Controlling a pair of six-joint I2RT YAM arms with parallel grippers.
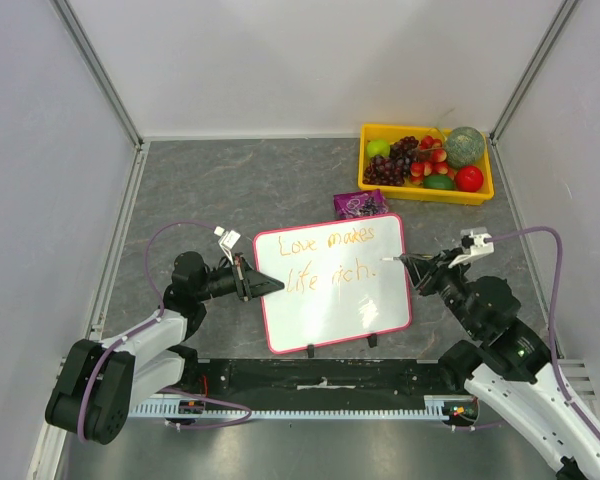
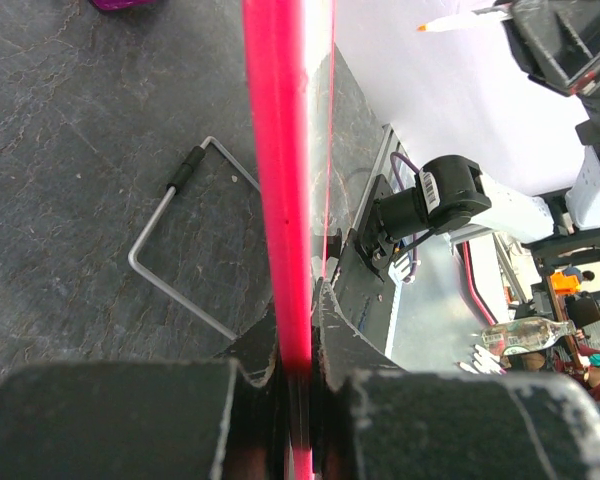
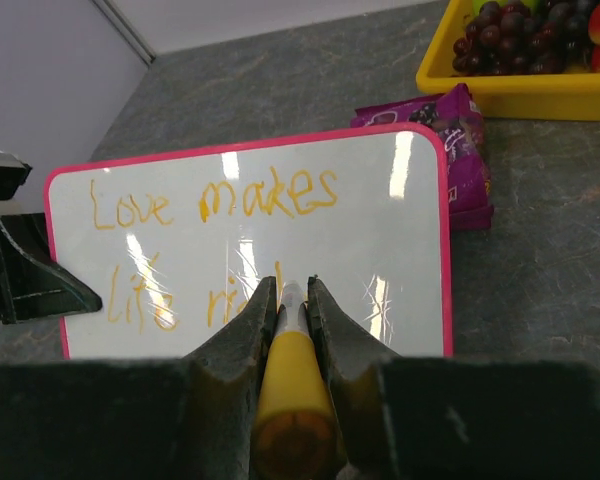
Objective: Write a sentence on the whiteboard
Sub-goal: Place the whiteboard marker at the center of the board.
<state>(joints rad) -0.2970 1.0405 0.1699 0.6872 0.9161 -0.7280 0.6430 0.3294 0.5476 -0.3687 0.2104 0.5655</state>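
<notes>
From above, the whiteboard (image 1: 332, 300) stands on the desk (image 1: 230, 180) between my two sets of jaws, its sentence (image 1: 330, 258) complete. Through the left wrist, my left jaws pinch its pink frame (image 2: 280, 200); that grip must be firm. Through the right wrist, my right jaws pinch the orange marker (image 3: 292, 385), tip just ahead by "rich", and I judge it best drawn straight back, without smearing.

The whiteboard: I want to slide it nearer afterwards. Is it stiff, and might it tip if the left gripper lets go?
Probably stiff: the whiteboard looks flat with the left gripper clamping only one edge. It might tip if released, propped on two small feet. The glossy face looks slippery.
</notes>
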